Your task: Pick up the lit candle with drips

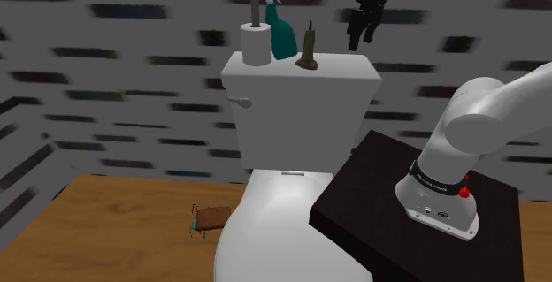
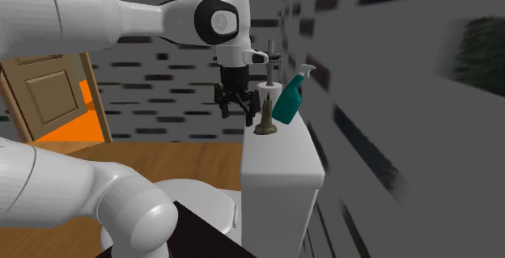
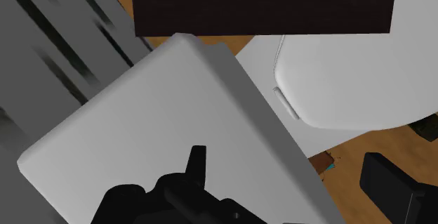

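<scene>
A brown candle with drips (image 1: 309,49) stands upright on the white toilet tank lid (image 1: 341,66), next to a teal spray bottle (image 1: 283,31). In the second exterior view the candle (image 2: 265,117) is just in front of the bottle (image 2: 289,101). My black gripper (image 1: 363,33) hangs open above the end of the lid toward the shoulder view's right, apart from the candle and higher than it. In the second exterior view the gripper (image 2: 235,112) is beside the candle and holds nothing. The wrist view looks down past the gripper (image 3: 288,165) onto the bare lid (image 3: 175,131).
A white paper roll on a holder (image 1: 256,41) stands beside the spray bottle. The toilet bowl's closed seat (image 1: 274,227) lies below the tank, beside the dark stand top (image 1: 389,192). A small brown object (image 1: 212,219) lies on the wooden floor. A grey brick wall (image 1: 115,77) backs the tank.
</scene>
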Robot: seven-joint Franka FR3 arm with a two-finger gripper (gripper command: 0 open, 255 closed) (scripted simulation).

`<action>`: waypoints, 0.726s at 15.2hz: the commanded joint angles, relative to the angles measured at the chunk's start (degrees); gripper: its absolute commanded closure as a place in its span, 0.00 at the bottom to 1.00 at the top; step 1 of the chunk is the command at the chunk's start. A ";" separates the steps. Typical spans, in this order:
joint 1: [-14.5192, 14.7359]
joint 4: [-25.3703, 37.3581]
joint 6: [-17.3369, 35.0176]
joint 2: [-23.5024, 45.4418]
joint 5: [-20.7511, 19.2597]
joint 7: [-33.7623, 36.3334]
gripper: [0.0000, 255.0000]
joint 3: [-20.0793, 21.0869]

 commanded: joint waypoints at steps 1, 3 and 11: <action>0.00 0.00 0.00 0.00 0.00 0.00 0.00 0.00; 0.21 2.13 2.99 3.27 0.37 0.42 0.00 0.05; 0.87 12.65 12.60 16.01 1.70 1.74 0.00 0.16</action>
